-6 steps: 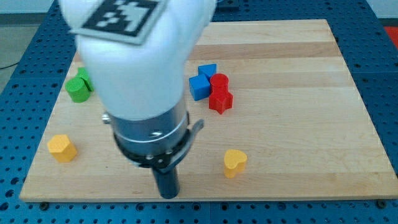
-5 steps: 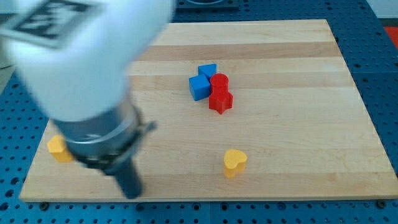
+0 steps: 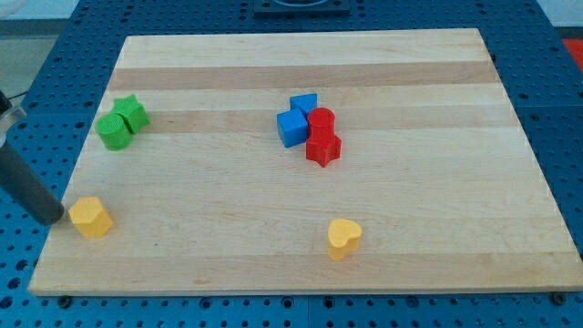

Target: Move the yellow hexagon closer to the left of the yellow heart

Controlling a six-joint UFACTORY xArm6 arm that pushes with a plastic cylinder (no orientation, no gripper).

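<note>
The yellow hexagon [image 3: 91,217] lies near the board's lower left corner. The yellow heart [image 3: 343,238] lies at the bottom middle, far to the hexagon's right. My rod comes in from the view's left edge, and my tip [image 3: 55,220] rests just left of the hexagon, close to it or touching it; I cannot tell which.
A green cylinder [image 3: 113,133] and a green star [image 3: 132,111] sit together at the upper left. Two blue blocks [image 3: 294,127] [image 3: 305,103], a red cylinder [image 3: 321,118] and a red star-shaped block [image 3: 323,147] cluster at the middle. The wooden board [image 3: 419,182] lies on a blue perforated table.
The arm has swept from the middle of the view to the left edge. The tip now sits left of the yellow hexagon. The blocks have not moved.
</note>
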